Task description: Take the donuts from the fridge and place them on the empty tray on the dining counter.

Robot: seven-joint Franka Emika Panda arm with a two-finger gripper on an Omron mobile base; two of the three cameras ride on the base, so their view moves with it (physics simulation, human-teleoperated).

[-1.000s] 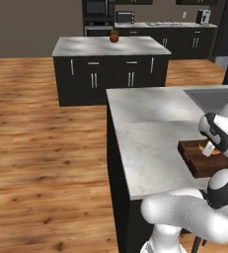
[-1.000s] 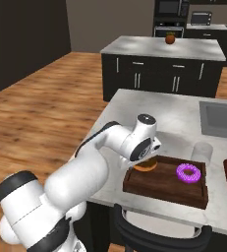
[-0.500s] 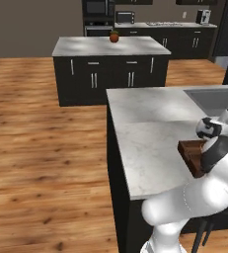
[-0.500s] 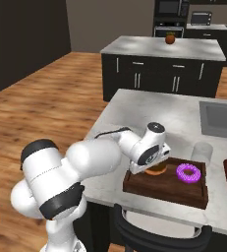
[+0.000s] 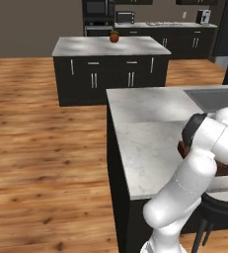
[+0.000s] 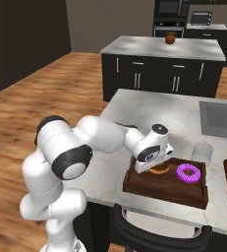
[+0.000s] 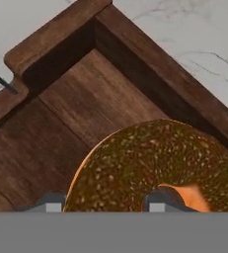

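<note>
right under my gripper (image 7: 104, 203) sits the orange-brown glazed donut (image 7: 160, 165), lying on the wooden floor of the tray (image 7: 61, 113), with one fingertip (image 7: 50, 202) at its outer edge and the other over its hole, though i cannot tell whether the fingers press on it. beyond the gripper, on the tray's far side in my right base view, lies the purple donut (image 6: 189, 173), and the tray rests near the edge of the dining counter (image 6: 149, 110), with a clear glass (image 6: 202, 152) just behind it.

Purple-iced donut (image 6: 189, 173), speckled orange-brown donut (image 7: 160, 163), dark brown tray (image 6: 152, 184)
</note>
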